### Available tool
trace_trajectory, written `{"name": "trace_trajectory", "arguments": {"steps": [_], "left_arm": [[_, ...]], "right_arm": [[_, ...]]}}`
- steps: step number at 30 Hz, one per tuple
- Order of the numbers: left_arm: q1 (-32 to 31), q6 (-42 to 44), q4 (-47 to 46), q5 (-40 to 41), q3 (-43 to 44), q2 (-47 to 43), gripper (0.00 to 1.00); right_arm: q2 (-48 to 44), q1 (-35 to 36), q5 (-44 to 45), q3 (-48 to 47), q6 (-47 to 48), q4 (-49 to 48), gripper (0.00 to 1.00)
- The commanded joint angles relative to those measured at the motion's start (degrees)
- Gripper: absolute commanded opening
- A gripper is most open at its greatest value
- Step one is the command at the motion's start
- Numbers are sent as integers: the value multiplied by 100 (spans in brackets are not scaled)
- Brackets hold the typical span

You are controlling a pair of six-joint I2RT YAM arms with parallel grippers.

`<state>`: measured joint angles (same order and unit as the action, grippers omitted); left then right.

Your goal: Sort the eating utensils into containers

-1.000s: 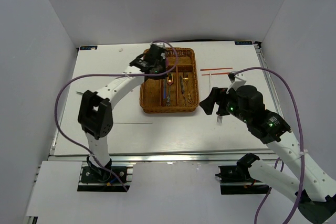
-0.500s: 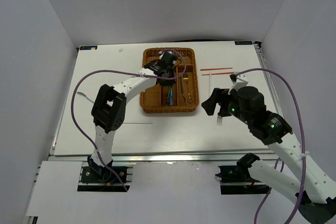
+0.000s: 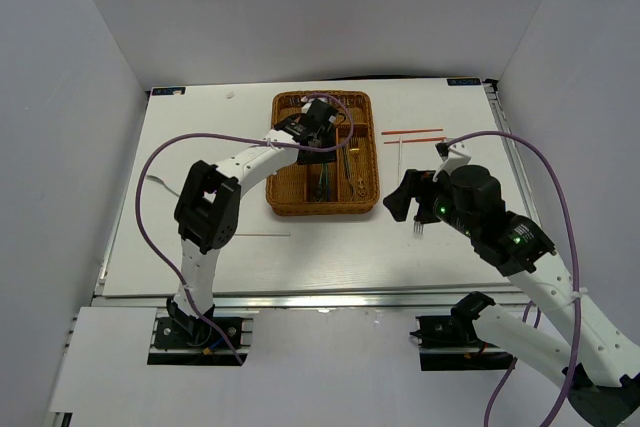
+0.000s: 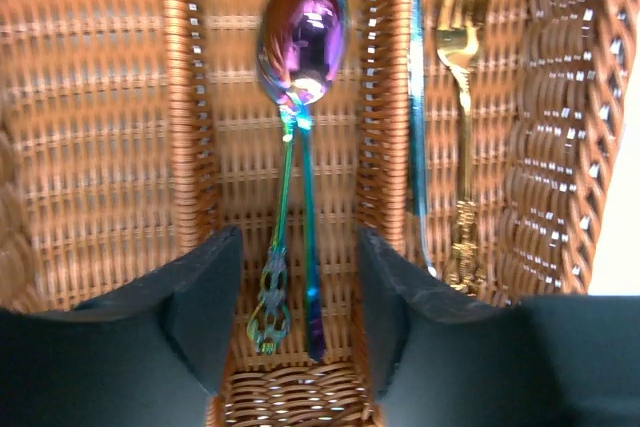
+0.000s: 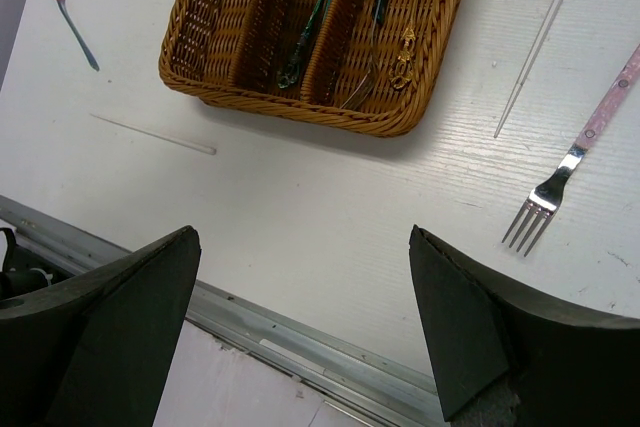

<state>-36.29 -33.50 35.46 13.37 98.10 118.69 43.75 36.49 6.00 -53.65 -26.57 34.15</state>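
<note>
My left gripper (image 3: 322,139) hangs low over the middle long slot of the brown wicker tray (image 3: 320,209), open. In the left wrist view an iridescent purple spoon (image 4: 300,37) lies flat on the slot floor, its handle running down between my fingers (image 4: 205,302), free of both. A second iridescent handle (image 4: 312,277) lies beside it. A gold fork (image 4: 463,97) rests in the slot to the right. My right gripper (image 5: 300,347) is wide open over bare table, a pink-handled silver fork (image 5: 560,182) to its right. Two red chopsticks (image 3: 412,133) lie beyond it.
A thin silver chopstick (image 5: 540,42) lies right of the tray (image 5: 330,112). A pale stick (image 5: 150,134) lies in front of the tray. A small utensil (image 5: 72,25) lies on the table far to the left. The table's metal front rail (image 5: 300,347) runs under my right gripper.
My left gripper moved down over the tray's middle slot, and its jaws came apart there. The right arm has hardly moved.
</note>
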Motion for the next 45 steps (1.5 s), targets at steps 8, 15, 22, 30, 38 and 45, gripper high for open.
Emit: {"name": "trace_trajectory", "arguments": {"steps": [8, 15, 22, 30, 38, 45], "left_arm": [[849, 1, 303, 860, -326, -1435, 98], [2994, -394, 1050, 1836, -986, -2438, 98], [4674, -149, 761, 749, -1601, -2027, 93], [4851, -271, 479, 605, -1899, -1217, 80], [4912, -447, 180, 553, -2146, -778, 57], [4974, -570, -180, 448, -2691, -778, 50]], "right_arm": [[-77, -19, -81, -5, 213, -119, 89], [-7, -19, -362, 197, 433, -286, 89], [81, -19, -784, 328, 468, -532, 89], [283, -19, -1127, 733, 512, -1033, 89], [538, -19, -1400, 883, 574, -1350, 89], [609, -19, -1338, 777, 714, -1314, 89]]}}
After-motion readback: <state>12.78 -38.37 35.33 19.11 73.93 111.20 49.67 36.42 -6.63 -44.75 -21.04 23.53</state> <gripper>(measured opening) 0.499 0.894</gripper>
